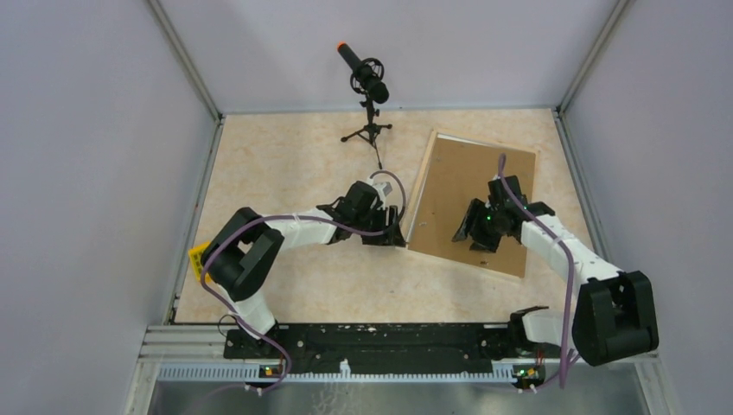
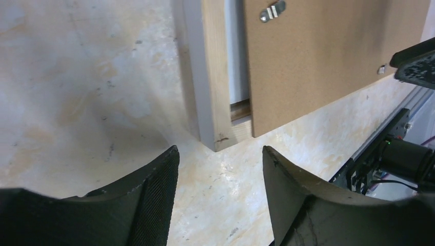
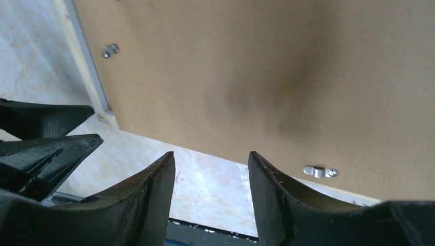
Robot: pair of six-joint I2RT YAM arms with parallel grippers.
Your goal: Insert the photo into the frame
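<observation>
The frame (image 1: 418, 194) lies face down at the right of the table, its pale wood border showing along the left edge. The brown backing board (image 1: 471, 186) lies on its back. The photo is hidden. My left gripper (image 1: 396, 232) is open and empty, low at the frame's near left corner (image 2: 215, 77), the corner just ahead of my fingertips (image 2: 220, 156). A pale strip shows between the border and the board (image 2: 328, 56). My right gripper (image 1: 471, 232) is open and empty, over the board's near part (image 3: 256, 66), its tips (image 3: 211, 159) near the near edge.
Small metal turn clips sit on the board (image 3: 320, 171) (image 2: 272, 11). A microphone on a small tripod (image 1: 370, 95) stands at the back. A yellow object (image 1: 199, 258) lies at the left wall. Walls enclose the table, and a black rail (image 1: 372, 339) runs along the near edge.
</observation>
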